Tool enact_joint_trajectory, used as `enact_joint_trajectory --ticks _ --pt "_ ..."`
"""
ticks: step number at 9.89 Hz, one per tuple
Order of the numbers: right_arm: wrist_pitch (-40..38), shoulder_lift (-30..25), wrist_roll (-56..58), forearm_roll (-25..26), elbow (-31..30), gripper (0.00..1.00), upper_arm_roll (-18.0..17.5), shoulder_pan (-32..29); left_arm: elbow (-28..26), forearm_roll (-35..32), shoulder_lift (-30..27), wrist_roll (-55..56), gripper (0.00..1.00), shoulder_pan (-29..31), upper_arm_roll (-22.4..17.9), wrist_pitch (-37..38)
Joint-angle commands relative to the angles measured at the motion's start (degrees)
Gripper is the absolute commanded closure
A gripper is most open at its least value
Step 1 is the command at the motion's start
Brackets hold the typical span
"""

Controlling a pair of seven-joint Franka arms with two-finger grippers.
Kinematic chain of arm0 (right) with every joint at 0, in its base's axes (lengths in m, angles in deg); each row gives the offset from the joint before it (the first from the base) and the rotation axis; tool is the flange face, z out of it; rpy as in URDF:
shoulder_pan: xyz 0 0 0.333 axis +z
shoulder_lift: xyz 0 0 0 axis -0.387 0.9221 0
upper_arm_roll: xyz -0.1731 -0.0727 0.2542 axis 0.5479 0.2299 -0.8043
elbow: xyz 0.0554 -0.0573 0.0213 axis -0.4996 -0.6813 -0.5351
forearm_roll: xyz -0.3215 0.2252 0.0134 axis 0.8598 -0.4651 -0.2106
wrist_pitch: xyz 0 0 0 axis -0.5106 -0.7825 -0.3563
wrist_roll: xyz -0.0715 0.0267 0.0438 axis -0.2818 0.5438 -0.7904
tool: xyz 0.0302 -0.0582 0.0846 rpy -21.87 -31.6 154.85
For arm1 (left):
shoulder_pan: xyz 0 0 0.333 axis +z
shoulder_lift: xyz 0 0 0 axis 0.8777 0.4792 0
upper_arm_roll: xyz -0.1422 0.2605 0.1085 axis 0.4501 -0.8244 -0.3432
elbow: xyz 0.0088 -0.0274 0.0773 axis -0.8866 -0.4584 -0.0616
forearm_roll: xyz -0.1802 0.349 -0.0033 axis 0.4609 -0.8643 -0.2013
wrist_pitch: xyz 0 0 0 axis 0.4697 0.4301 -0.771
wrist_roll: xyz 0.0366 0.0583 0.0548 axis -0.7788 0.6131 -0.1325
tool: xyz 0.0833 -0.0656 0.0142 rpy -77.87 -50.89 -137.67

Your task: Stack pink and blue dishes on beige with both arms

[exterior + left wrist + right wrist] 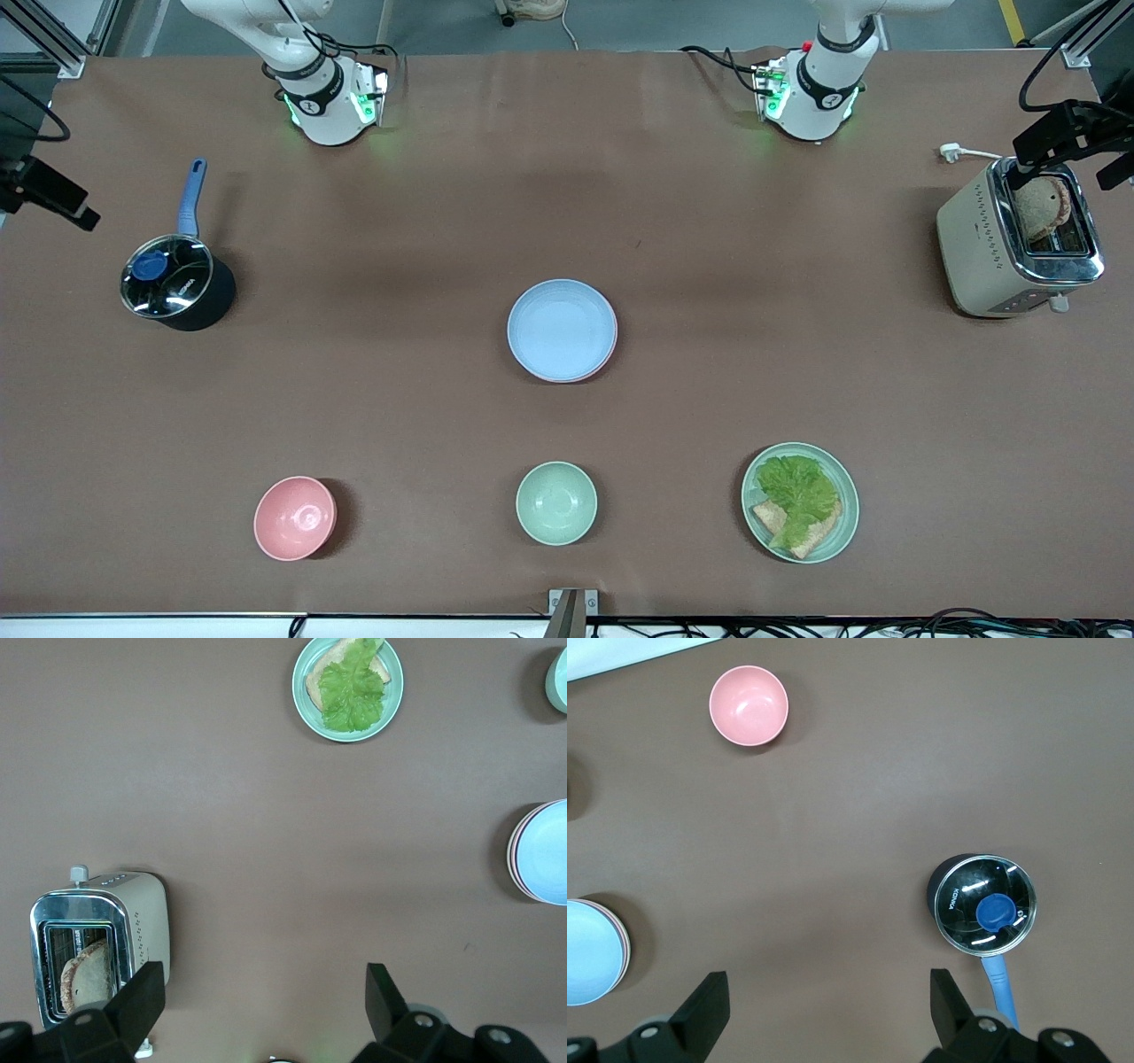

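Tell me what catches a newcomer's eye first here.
The plate stack at the table's middle, blue on top with a pink rim showing beneath. Then the toaster holding bread at the left arm's end, and the lidded pot at the right arm's end.

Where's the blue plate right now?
The blue plate sits mid-table in the front view, on top of the pink plate, whose rim shows beneath it. The green bowl lies nearer the front camera.
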Motion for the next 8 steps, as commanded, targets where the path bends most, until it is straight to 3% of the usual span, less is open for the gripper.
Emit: enact_joint_trajectory --ticks 1,8 --pt "1.3 0.5 1.9 -1.0 -0.3 0.00 -0.2 -0.7 -0.8 0.6 0.8 -0.3 0.00 0.0 0.1 1.1" --pt "0.8 0.4 4.1 -0.1 -0.7 0.00 -0.3 -0.5 -1.1 1.7 0.7 1.5 0.00 0.0 0.1 1.3"
